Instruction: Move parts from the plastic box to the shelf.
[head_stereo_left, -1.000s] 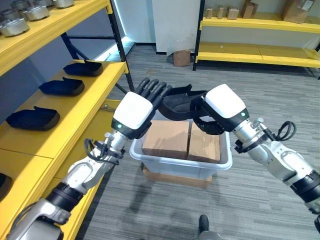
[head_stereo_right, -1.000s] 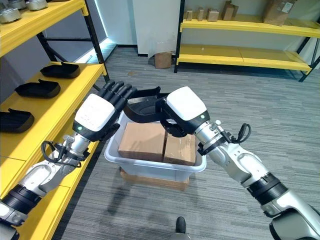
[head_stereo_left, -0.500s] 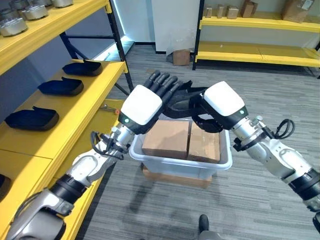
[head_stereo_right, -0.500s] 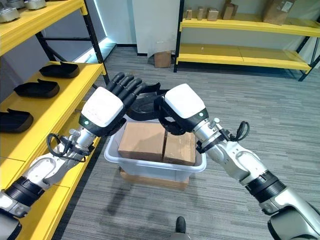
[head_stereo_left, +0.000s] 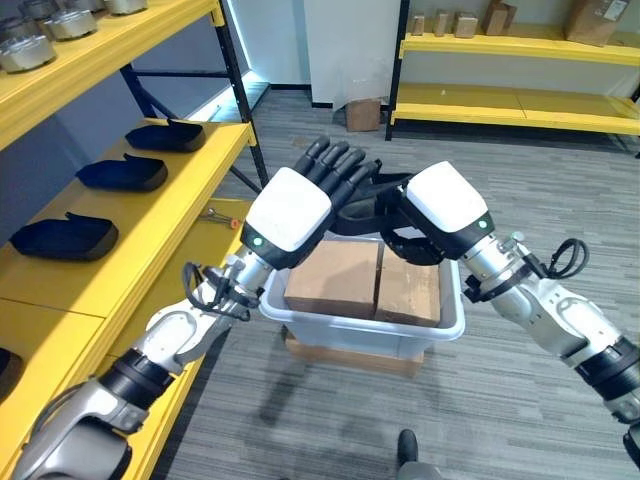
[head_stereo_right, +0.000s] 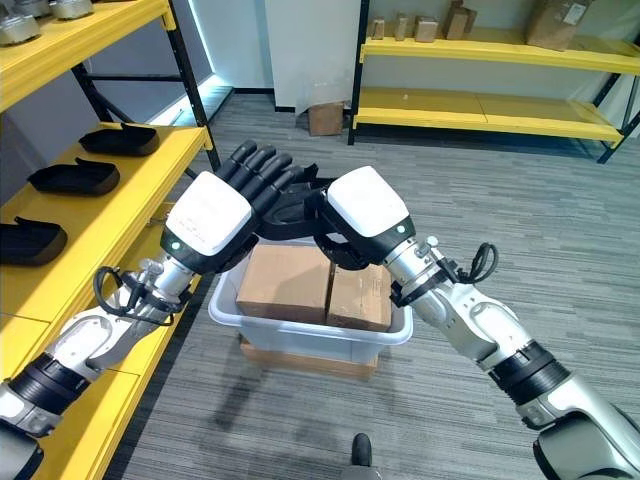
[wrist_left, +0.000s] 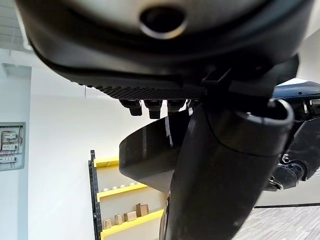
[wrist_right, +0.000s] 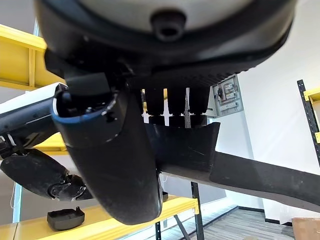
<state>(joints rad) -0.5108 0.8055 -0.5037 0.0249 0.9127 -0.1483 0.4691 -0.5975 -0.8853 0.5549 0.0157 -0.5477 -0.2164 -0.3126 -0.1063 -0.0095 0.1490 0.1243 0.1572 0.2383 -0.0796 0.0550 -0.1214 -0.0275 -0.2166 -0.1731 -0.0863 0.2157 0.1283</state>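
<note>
Since a second ago: left hand (head_stereo_left: 288, 208) has risen toward the black part (head_stereo_right: 292, 206) | right hand (head_stereo_left: 447, 208) curls round the part above the plastic box (head_stereo_left: 362, 334) (cardboard boxes (head_stereo_left: 362, 281) inside) | left fingers straight against part, thumb beneath | shelf (head_stereo_left: 150, 230) left, four parts on it

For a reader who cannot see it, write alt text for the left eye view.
Both hands are at one black moulded part above a plastic box with cardboard boxes inside: the left hand with straight fingers against it, the right hand curled round it. Similar black parts lie on the yellow shelf at left.
</note>
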